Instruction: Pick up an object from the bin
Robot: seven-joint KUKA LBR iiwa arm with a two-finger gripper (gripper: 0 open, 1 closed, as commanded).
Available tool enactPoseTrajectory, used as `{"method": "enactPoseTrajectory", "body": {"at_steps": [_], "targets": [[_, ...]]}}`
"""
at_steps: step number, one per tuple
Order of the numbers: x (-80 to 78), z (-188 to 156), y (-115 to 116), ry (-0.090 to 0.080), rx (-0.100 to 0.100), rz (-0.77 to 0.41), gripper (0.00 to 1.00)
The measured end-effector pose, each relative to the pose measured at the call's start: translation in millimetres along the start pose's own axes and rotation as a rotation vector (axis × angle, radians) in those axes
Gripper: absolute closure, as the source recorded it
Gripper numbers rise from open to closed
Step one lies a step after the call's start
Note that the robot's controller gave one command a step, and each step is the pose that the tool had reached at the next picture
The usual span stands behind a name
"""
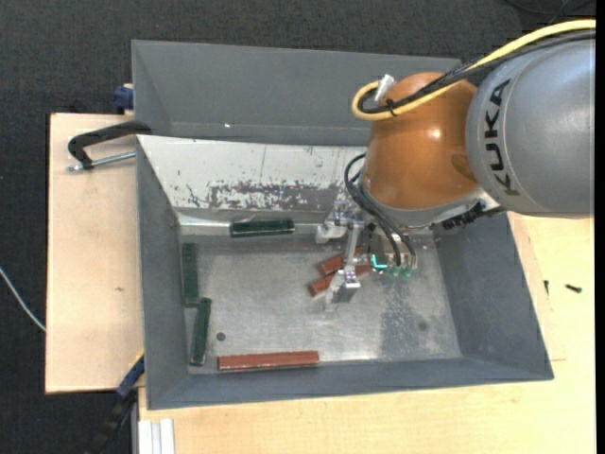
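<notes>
My gripper [342, 277] is low over the middle of the bin, under the orange wrist cover. A small red-brown block [327, 267] lies right against its left side, partly hidden by the metal parts. Whether the block is held cannot be made out. A dark green bar [262, 226] lies by the back wall, to the left of the gripper.
Two more dark green bars [190, 270] [199, 330] lie end to end along the left wall. A long red-brown bar [268, 359] rests against the front wall. The arm and its cover hang over the bin's right back part.
</notes>
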State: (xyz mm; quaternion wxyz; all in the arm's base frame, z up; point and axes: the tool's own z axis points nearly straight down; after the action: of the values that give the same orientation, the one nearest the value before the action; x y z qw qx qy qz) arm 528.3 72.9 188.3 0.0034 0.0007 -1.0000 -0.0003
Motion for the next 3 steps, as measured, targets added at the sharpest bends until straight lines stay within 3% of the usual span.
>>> {"method": "enactPoseTrajectory", "body": {"at_steps": [1,2,3], "targets": [[-1.7,-3.3,-0.4,-0.007,-0.001,0.002,0.00],[-48.3,89.1,-39.3,-0.011,0.001,-0.183,1.00],[-46.9,90.3,-38.8,-0.007,0.000,-0.184,0.00]]}}
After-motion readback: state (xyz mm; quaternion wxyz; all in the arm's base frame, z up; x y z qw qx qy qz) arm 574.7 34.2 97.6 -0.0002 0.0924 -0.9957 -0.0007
